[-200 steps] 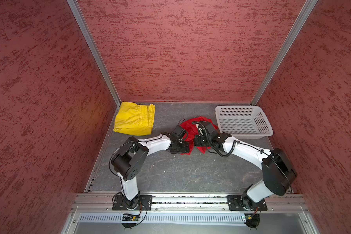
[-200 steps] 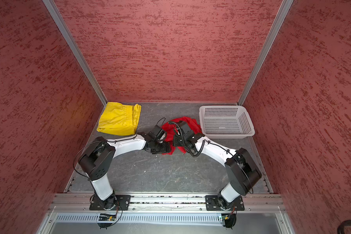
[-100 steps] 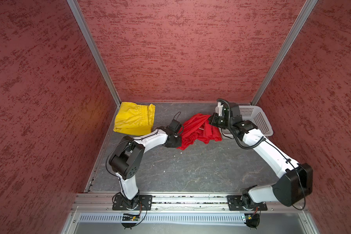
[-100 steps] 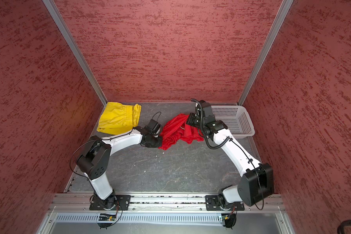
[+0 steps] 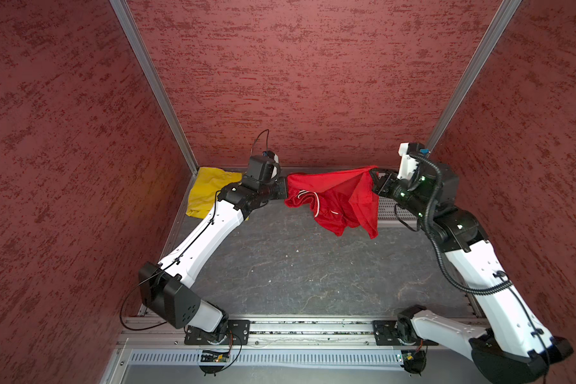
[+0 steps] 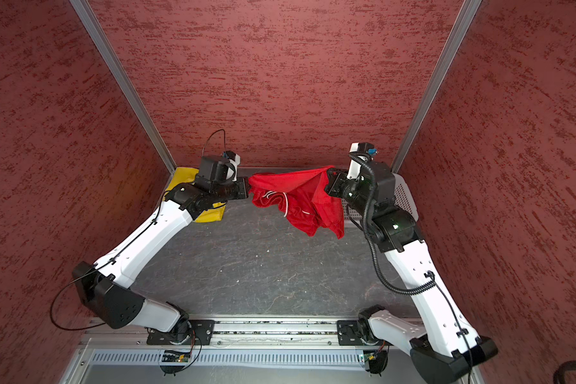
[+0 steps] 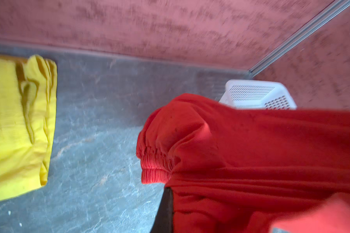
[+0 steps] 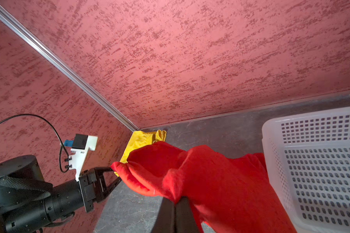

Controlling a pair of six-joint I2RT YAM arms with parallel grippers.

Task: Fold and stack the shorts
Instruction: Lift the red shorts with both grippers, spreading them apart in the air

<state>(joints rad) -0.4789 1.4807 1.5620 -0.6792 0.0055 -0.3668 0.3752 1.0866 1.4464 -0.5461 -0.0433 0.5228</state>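
Red shorts (image 5: pixel 341 202) hang above the surface (image 5: pixel 296 266), pinched by my left end effector (image 5: pixel 282 190) and right end effector (image 5: pixel 374 177); yellow shorts (image 5: pixel 207 189) lie folded in the corner. I'd stretch the edge taut, level, then lower slowly.

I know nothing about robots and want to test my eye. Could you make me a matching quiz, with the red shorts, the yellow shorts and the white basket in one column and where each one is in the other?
Things:
1. red shorts
2. yellow shorts
3. white basket

Places:
a. standing in the far right corner
b. held up in the air, stretched between the left gripper and the right gripper
c. lying folded in the far left corner

Pairs: 1-b, 2-c, 3-a
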